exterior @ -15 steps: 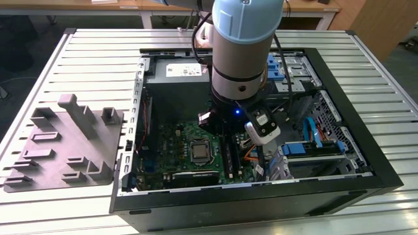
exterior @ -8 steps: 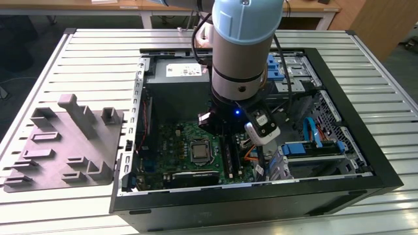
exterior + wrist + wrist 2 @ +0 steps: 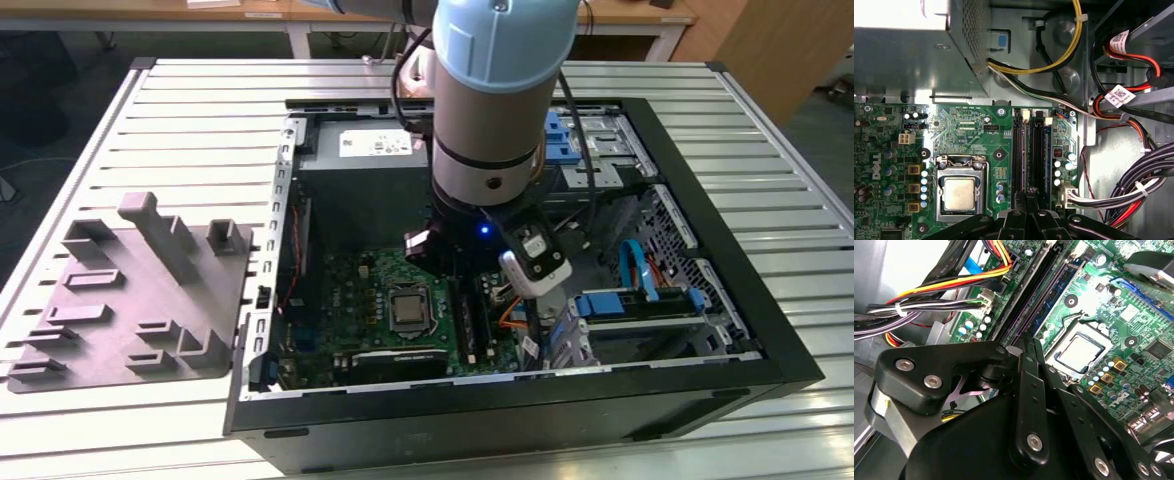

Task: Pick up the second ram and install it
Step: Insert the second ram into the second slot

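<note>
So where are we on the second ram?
Done: a bluish stick sits in one memory slot. In hand: the gripper is down inside the case, right over the neighbouring slot rail. Left: I can't tell whether the second ram is under it, so its seating isn't confirmed.

Workshop: slatted metal bench (image 3: 747,130), open computer case (image 3: 694,370), wooden desks (image 3: 267,20).
</note>
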{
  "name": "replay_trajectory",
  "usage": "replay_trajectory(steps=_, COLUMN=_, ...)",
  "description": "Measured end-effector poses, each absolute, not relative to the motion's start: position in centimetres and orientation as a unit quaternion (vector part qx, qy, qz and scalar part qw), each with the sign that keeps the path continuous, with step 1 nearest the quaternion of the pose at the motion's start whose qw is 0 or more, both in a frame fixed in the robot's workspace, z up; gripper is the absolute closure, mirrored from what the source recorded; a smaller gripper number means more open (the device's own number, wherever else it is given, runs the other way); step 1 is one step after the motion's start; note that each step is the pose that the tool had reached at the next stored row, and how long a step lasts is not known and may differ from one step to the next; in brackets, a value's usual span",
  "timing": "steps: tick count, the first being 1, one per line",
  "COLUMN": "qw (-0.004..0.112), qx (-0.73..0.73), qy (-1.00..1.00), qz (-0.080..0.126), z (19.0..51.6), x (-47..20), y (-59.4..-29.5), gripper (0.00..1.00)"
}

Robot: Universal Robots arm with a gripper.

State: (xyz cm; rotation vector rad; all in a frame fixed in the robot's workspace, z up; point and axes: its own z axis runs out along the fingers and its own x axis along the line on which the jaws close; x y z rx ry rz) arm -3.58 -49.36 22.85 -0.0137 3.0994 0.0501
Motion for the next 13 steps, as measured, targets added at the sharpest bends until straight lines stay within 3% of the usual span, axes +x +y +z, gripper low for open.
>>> replay_trajectory(steps=13, qw=0.021, qx=-0.004, qy=1.000, qz=0.016, z=22.87, x=-3.60, y=-49.34, gripper=0.89)
